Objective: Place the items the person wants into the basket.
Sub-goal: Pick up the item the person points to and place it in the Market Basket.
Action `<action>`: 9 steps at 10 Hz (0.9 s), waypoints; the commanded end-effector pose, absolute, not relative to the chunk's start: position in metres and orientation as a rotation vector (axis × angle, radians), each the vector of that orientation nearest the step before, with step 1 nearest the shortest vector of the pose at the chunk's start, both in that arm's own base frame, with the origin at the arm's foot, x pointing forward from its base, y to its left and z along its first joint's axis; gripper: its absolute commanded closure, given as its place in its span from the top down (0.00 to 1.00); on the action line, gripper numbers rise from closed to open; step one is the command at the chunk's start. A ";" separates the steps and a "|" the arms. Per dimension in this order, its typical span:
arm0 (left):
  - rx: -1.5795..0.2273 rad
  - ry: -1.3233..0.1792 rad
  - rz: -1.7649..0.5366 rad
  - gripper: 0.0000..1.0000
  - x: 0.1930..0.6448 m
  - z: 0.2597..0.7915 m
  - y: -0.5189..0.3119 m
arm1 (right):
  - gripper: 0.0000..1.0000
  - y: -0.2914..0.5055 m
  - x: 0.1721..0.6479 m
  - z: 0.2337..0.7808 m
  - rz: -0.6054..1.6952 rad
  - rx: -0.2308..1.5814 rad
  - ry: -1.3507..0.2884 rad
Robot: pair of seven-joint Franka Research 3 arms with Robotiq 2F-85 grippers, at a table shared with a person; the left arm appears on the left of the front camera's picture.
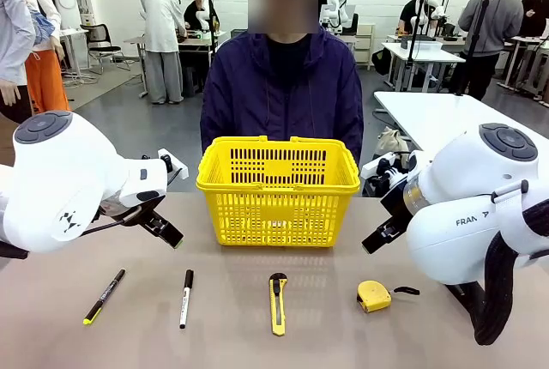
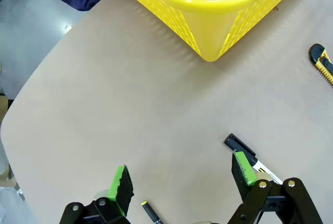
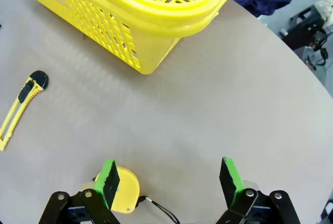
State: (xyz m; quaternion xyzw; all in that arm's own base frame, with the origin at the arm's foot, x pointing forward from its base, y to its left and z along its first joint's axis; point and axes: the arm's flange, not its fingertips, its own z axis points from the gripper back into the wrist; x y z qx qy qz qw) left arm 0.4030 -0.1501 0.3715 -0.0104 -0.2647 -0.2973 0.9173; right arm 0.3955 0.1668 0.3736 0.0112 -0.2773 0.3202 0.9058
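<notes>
The tape measure (image 1: 374,295) sits on the near worktop (image 1: 223,347), right of the utility knife (image 1: 278,302) and marker (image 1: 185,297), which both lie near-to-far. The basket (image 1: 278,182) stands beyond them. My right claw (image 3: 169,174) hangs wide just above the tape measure. My left claw (image 2: 182,174), also wide, is nearer the marker.

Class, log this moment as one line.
left end effector: open, empty | right end effector: open, empty | basket: on table | tape measure, marker, utility knife: outside basket
</notes>
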 end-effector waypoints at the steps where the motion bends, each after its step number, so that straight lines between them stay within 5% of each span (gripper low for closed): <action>1: -0.021 -0.545 -0.611 1.00 0.403 0.372 -0.150 | 1.00 0.167 0.395 0.374 0.662 0.023 -0.573; 6: -0.021 -0.544 -0.612 1.00 0.403 0.372 -0.150 | 1.00 0.167 0.395 0.374 0.661 0.023 -0.573; 9: -0.041 -0.523 -0.709 1.00 0.365 0.460 -0.144 | 1.00 0.161 0.340 0.467 0.661 -0.052 -0.566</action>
